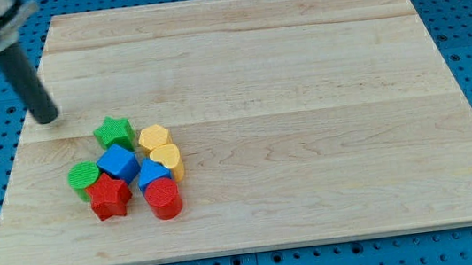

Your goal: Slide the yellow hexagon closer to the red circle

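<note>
The yellow hexagon (154, 137) lies on the wooden board at the view's lower left, at the top right of a tight cluster of blocks. The red circle (165, 198) sits at the cluster's bottom right, below the hexagon. A yellow heart (168, 158) and a blue block (152, 174) lie between them. My tip (45, 118) rests on the board up and to the left of the cluster, apart from every block, nearest the green star (114, 131).
The cluster also holds a blue cube (118, 162), a green circle (83, 177) and a red star (109, 197). The wooden board (303, 98) lies on a blue pegboard; its left edge is close to my tip.
</note>
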`<control>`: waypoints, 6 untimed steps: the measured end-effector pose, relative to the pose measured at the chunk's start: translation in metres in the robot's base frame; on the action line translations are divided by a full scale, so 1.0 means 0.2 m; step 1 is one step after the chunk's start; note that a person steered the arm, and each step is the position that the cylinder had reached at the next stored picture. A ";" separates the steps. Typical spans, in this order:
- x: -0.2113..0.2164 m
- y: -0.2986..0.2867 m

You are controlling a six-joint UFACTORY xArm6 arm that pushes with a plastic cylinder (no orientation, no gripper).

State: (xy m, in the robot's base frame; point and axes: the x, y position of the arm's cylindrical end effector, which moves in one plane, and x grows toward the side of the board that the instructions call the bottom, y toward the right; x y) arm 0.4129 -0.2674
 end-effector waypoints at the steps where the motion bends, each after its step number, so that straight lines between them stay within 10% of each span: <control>1: 0.29 0.09; 3: 0.71 0.31; 6: 0.73 1.05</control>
State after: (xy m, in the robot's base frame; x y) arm 0.5581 -0.0582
